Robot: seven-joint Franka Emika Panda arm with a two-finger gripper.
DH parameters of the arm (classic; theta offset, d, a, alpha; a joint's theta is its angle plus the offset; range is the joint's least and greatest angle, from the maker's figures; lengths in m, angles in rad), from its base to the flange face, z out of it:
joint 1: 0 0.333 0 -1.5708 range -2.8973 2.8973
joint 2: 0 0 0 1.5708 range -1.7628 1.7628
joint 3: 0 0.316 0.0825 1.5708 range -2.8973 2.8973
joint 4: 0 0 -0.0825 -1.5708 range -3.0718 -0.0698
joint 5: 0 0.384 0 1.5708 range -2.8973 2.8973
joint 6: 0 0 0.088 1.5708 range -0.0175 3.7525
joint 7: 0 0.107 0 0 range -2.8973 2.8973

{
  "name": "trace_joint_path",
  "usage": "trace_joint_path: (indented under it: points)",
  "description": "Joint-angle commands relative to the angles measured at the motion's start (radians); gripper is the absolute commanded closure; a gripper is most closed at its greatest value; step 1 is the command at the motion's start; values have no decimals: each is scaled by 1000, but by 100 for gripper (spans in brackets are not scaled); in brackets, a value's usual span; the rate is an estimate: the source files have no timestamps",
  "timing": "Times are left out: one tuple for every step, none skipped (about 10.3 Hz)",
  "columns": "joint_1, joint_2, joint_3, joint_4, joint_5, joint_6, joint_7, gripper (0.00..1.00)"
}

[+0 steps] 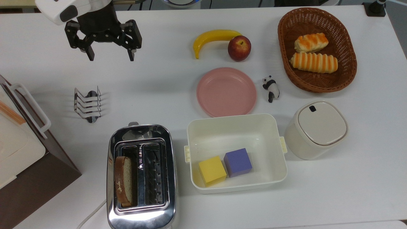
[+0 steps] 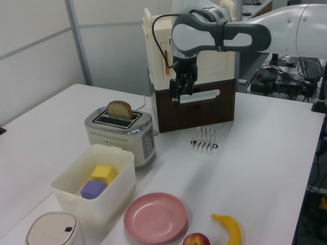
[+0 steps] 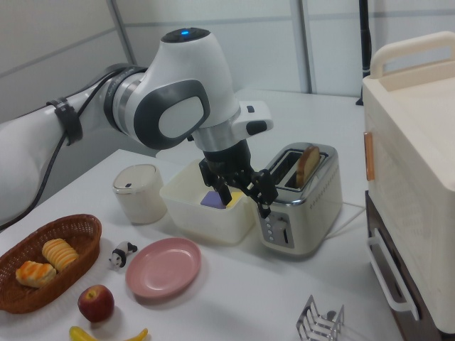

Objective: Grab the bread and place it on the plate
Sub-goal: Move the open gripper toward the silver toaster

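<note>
Gripper [image 1: 110, 58] spread wide and empty at 10 o'clock over tabletop [image 1: 165, 86]; bread [image 1: 123, 181] upright in toaster [image 1: 141, 178] at 7 o'clock; plate [image 1: 226, 91] bare mid-frame; no legible writing.

bread [image 1: 123, 180]: brown slice, upright in toaster slot | plate [image 1: 226, 91]: pink, round, bare, on table

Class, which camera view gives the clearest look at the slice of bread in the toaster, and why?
The top view: it shows the bread standing in one slot of the toaster, crust and crumb both visible. The left view and right view show the part sticking up above the slot.
</note>
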Motion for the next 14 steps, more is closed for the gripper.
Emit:
trace_joint_path:
  points:
    - [-1, -36, 5, -31, -7, -28, -30, 0]
    - [-1, -36, 5, -31, -9, -28, -30, 0]
    - [-1, -34, 5, -31, -9, -28, -30, 0]
    - [-1, -34, 6, -31, -7, -26, -27, 0]
    - [-1, -33, 6, -31, -7, -26, -24, 0]
    - [-1, -31, 6, -31, -6, -23, -22, 0]
    - [-1, -28, 6, -29, -6, -17, -22, 0]
    - [-1, -26, 6, -29, -6, -15, -22, 0]
    - [-1, -26, 8, -29, -1, -14, -22, 0]
    - [-1, -23, 8, -29, 3, -12, -21, 0]
    - [-1, -10, 8, -28, 2, -5, -21, 0]
    - [-1, -8, 8, -28, 6, 56, -18, 0]
    - [1, -6, 9, -29, 19, 119, 4, 0]
    - [1, 4, 9, -29, 29, 156, 31, 0]
